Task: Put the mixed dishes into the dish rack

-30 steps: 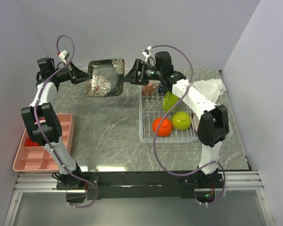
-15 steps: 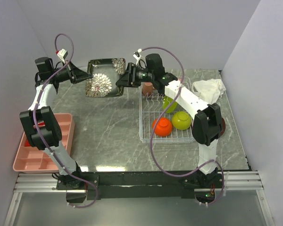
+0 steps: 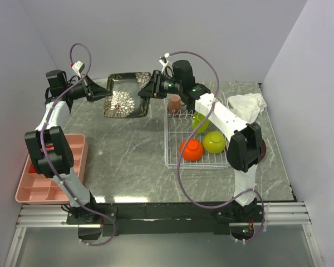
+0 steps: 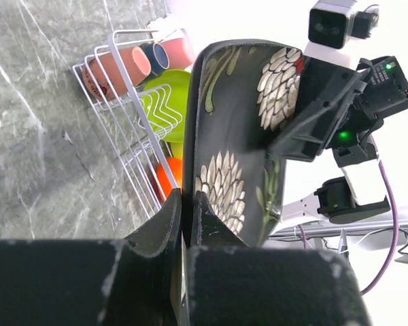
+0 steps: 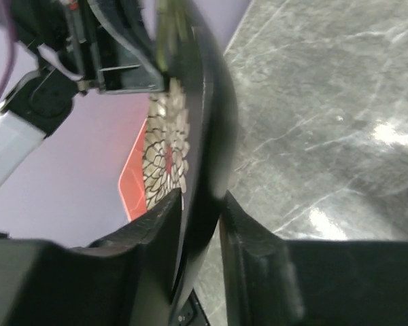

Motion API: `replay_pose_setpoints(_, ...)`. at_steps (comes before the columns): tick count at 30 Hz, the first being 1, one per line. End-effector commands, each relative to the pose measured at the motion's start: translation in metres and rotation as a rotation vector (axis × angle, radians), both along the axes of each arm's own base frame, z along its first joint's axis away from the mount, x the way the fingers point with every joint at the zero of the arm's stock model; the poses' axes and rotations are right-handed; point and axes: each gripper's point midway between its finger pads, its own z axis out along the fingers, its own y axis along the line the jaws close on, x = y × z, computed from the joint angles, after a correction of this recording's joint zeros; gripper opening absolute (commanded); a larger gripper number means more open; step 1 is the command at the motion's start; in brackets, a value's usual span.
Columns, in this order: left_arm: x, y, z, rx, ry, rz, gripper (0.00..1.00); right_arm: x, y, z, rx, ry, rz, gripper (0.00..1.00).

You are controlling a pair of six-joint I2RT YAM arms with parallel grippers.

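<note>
Now that the right gripper [image 3: 146,90] is brought onto the right rim of the floral plate [image 3: 127,95], the gap shown between them a second ago is closed, and the plate is about to be gripped from both sides. It is carried in the air above the far left-centre of the table [image 3: 128,161], tilted with its patterned face up, just left of the rack [image 3: 172,162] and not yet over it. The left gripper [image 4: 185,204] is clamped on the plate's left rim, its two fingers pressed against either face in the left wrist view. In the right wrist view the opposite rim is seen between that gripper's fingers, with a small gap still to be closed. Across the last second the plate is also shifted slightly to the right, toward the rack. A hand-over from left arm to right is judged to be under way. For the task this means the plate can be released by the left gripper once the right grip is firm. It can then be swung over the wires. Inside the rack an orange bowl [image 3: 191,149] and a green bowl [image 3: 214,142] are lying at the near end. A green plate [image 3: 200,120] is standing farther back, and cups [image 4: 115,68] are laid at the far end. A free slot among the prongs has to be found, and a slip is possible if the release comes too early.
</note>
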Motion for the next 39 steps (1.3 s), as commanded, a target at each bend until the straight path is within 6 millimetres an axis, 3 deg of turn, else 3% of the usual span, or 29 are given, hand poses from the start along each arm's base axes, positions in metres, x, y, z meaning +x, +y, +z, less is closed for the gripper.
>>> replay_pose_setpoints(1,-0.030,-0.015,0.050,-0.014,-0.101,-0.088,0.01,-0.002,-0.005,0.035,0.020,-0.093,-0.017,0.27)
replay_pose_setpoints(3,-0.032,-0.019,0.050,-0.015,-0.098,-0.094,0.01,-0.003,-0.006,0.039,0.018,-0.111,-0.014,0.20)
replay_pose_setpoints(5,-0.031,-0.021,0.047,-0.013,-0.090,-0.084,0.03,-0.005,-0.006,0.040,0.010,-0.126,-0.005,0.05)
replay_pose_setpoints(6,-0.031,-0.023,0.045,-0.009,-0.080,-0.077,0.14,-0.005,-0.007,0.042,0.005,-0.135,-0.008,0.00)
replay_pose_setpoints(8,-0.024,-0.021,0.043,0.038,-0.120,-0.041,0.30,-0.004,-0.017,0.047,-0.017,-0.146,-0.043,0.00)
replay_pose_setpoints(9,-0.020,-0.019,0.042,0.066,-0.140,-0.024,0.43,-0.003,-0.022,0.049,-0.026,-0.153,-0.055,0.00)
replay_pose_setpoints(10,-0.021,-0.017,0.045,0.085,-0.100,-0.011,0.46,-0.002,-0.028,0.046,-0.055,-0.159,-0.068,0.00)
replay_pose_setpoints(11,-0.016,-0.013,0.041,0.149,-0.172,0.001,0.48,0.003,-0.035,0.045,-0.081,-0.170,-0.111,0.00)
replay_pose_setpoints(12,-0.009,-0.008,0.035,0.181,-0.160,0.031,0.53,0.004,-0.046,0.056,-0.085,-0.194,-0.141,0.00)
replay_pose_setpoints(16,0.005,0.005,0.035,0.238,-0.174,0.090,0.61,0.014,-0.081,0.066,-0.183,-0.261,-0.283,0.00)
replay_pose_setpoints(20,0.014,0.012,0.037,0.281,-0.206,0.115,0.62,0.014,-0.112,0.096,-0.236,-0.353,-0.400,0.00)
replay_pose_setpoints(24,0.022,0.023,0.030,0.369,-0.248,0.194,0.61,0.005,-0.132,0.112,-0.275,-0.414,-0.436,0.00)
replay_pose_setpoints(25,0.022,0.026,0.014,0.383,-0.214,0.221,0.61,0.009,-0.140,0.106,-0.290,-0.415,-0.487,0.00)
replay_pose_setpoints(26,0.025,0.028,0.008,0.407,-0.199,0.261,0.60,0.002,-0.154,0.120,-0.264,-0.435,-0.552,0.00)
replay_pose_setpoints(27,0.024,0.029,0.005,0.424,-0.201,0.278,0.57,0.004,-0.163,0.101,-0.283,-0.405,-0.600,0.00)
replay_pose_setpoints(29,0.020,0.024,-0.016,0.480,-0.161,0.285,0.56,0.003,-0.186,0.120,-0.251,-0.442,-0.737,0.00)
replay_pose_setpoints(31,0.010,0.016,-0.033,0.516,-0.123,0.269,0.55,0.002,-0.200,0.117,-0.277,-0.401,-0.825,0.00)
replay_pose_setpoints(32,0.007,0.005,-0.040,0.549,-0.136,0.246,0.55,0.004,-0.219,0.120,-0.311,-0.399,-0.943,0.00)
replay_pose_setpoints(33,0.002,-0.002,-0.040,0.564,-0.145,0.234,0.54,-0.004,-0.219,0.118,-0.342,-0.396,-1.001,0.00)
replay_pose_setpoints(35,-0.009,-0.025,-0.051,0.586,-0.139,0.192,0.53,-0.019,-0.253,0.131,-0.372,-0.402,-1.282,0.00)
replay_pose_setpoints(37,-0.019,-0.039,-0.060,0.588,-0.115,0.154,0.52,-0.025,-0.243,0.139,-0.377,-0.456,-1.233,0.00)
replay_pose_setpoints(38,-0.027,-0.059,-0.065,0.591,-0.123,0.099,0.50,-0.032,-0.248,0.146,-0.349,-0.475,-1.243,0.00)
replay_pose_setpoints(39,-0.033,-0.065,-0.076,0.604,-0.104,0.077,0.49,-0.032,-0.246,0.127,-0.377,-0.478,-1.219,0.00)
